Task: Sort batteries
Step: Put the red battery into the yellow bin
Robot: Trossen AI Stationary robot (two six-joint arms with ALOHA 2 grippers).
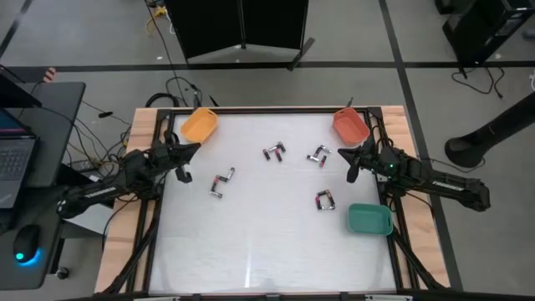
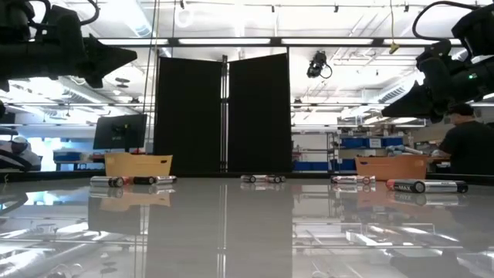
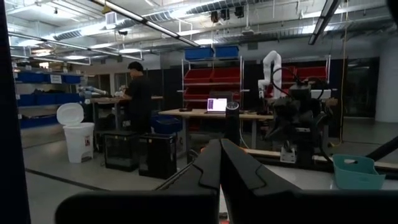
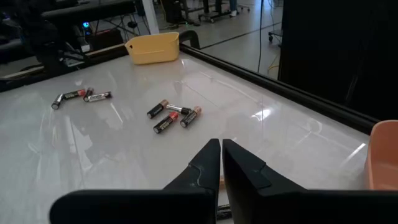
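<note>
Small dark batteries with red and silvery parts lie flat on the white table in separate clusters: one near the middle (image 1: pixel 273 151), one to its right (image 1: pixel 318 155), one left of centre (image 1: pixel 221 181), one near the green tray (image 1: pixel 324 200). My left gripper (image 1: pixel 189 155) hangs shut above the table's left side, beside the orange tray (image 1: pixel 200 124); its wrist view shows the fingers (image 3: pixel 219 163) closed together, pointing level across the table. My right gripper (image 1: pixel 350 160) hangs shut at the right side, below the red-orange tray (image 1: pixel 350 124), facing the middle cluster (image 4: pixel 174 116).
The green tray (image 1: pixel 369 219) sits at the table's right side, toward the near edge. A dark raised frame (image 1: pixel 251 109) borders the table. A person (image 2: pixel 468 147) stands in the room behind. The near half of the table holds no batteries.
</note>
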